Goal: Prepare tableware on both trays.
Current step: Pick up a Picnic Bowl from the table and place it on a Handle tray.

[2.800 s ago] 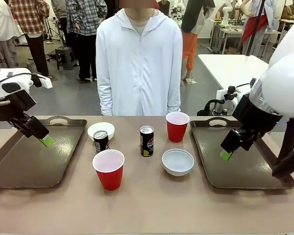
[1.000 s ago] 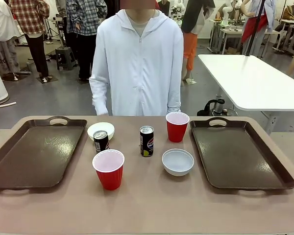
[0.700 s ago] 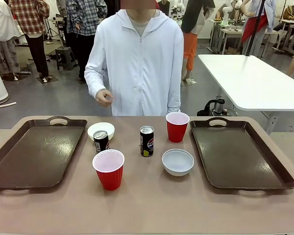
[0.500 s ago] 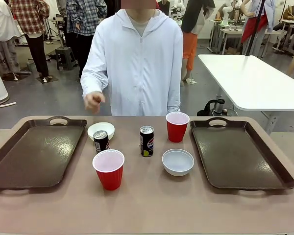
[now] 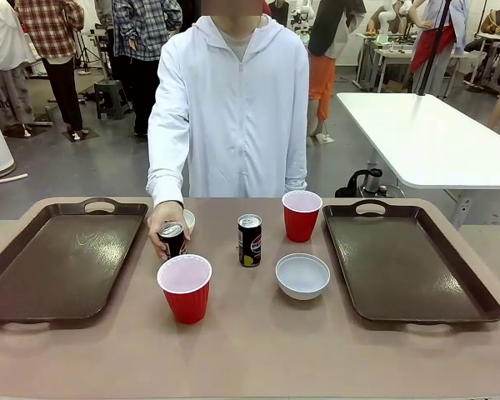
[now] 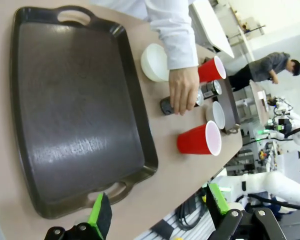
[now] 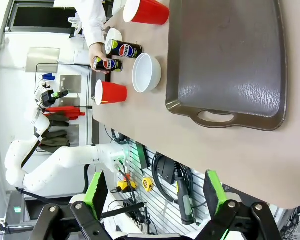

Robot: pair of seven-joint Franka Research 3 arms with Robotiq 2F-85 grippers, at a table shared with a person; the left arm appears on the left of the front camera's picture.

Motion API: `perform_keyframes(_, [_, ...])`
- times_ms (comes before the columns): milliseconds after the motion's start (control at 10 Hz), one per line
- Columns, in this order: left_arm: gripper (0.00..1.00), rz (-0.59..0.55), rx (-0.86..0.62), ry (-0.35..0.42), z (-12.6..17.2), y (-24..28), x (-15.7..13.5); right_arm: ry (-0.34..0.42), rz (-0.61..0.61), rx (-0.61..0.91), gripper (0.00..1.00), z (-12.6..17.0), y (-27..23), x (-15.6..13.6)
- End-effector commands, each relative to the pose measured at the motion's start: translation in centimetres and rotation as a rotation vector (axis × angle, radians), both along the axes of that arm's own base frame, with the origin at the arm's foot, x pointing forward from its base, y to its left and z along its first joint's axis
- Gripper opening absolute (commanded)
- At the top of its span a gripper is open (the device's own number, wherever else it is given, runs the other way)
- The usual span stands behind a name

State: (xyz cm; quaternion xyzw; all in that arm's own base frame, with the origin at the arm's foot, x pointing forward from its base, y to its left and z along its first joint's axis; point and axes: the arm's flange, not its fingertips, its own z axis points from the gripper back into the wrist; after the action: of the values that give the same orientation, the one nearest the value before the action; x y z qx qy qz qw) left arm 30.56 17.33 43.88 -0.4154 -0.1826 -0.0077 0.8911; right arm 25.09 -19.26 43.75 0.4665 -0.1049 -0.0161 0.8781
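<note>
Shows a person's hand (image 5: 160,227), arm extended downward, clasping one soda can (image 5: 172,238) on the worktop (image 5: 258,350). Shows second can (image 5: 249,240), red cups (image 5: 184,287), white bowls (image 5: 302,276) between left tray (image 5: 58,267) and right tray (image 5: 408,267). Shows left fingers (image 6: 99,216) and right fingers (image 7: 96,191) spread apart, gripping nothing.

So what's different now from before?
Both arms pulled back from over the left tray and right tray; the left end effector and right end effector are open. The person's hand came down and gripped the left soda can. Staying put: near red cup, far red cup, near bowl, far bowl, middle soda can, both trays.
</note>
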Motion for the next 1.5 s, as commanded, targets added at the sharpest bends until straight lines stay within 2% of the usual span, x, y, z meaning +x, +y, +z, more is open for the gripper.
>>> perform_keyframes(0, [1.00,-0.002,-0.014,-0.010,0.1,0.3,-0.1,0.046,0.025,-0.024,1.00,2.2,1.7,0.9])
perform_keyframes(100, [1.00,-0.002,-0.014,-0.010,0.1,0.3,-0.1,0.099,0.059,-0.048,1.00,5.4,5.2,1.8])
perform_keyframes(300, [1.00,-0.002,-0.014,-0.010,0.1,0.3,-0.1,0.166,0.098,-0.270,1.00,9.9,12.2,2.9])
perform_keyframes(400, [1.00,-0.002,-0.014,-0.010,0.1,0.3,-0.1,0.189,0.151,-0.379,1.00,11.1,16.7,3.6])
perform_keyframes(500, [1.00,-0.002,-0.014,-0.010,0.1,0.3,-0.1,0.222,0.160,-0.461,1.00,10.5,20.1,4.7])
perform_keyframes(700, [1.00,-0.002,-0.014,-0.010,0.1,0.3,-0.1,0.282,0.179,-0.641,1.00,7.3,27.2,7.3])
perform_keyframes(800, [1.00,-0.002,-0.014,-0.010,0.1,0.3,-0.1,0.274,0.162,-0.741,1.00,5.4,31.3,9.0])
perform_keyframes(1100, [1.00,-0.002,-0.014,-0.010,0.1,0.3,-0.1,0.169,0.045,-0.827,1.00,1.4,37.1,12.2])
perform_keyframes(1400, [1.00,-0.002,-0.014,-0.010,0.1,0.3,-0.1,0.081,-0.018,-0.866,1.00,-0.9,38.4,14.4])
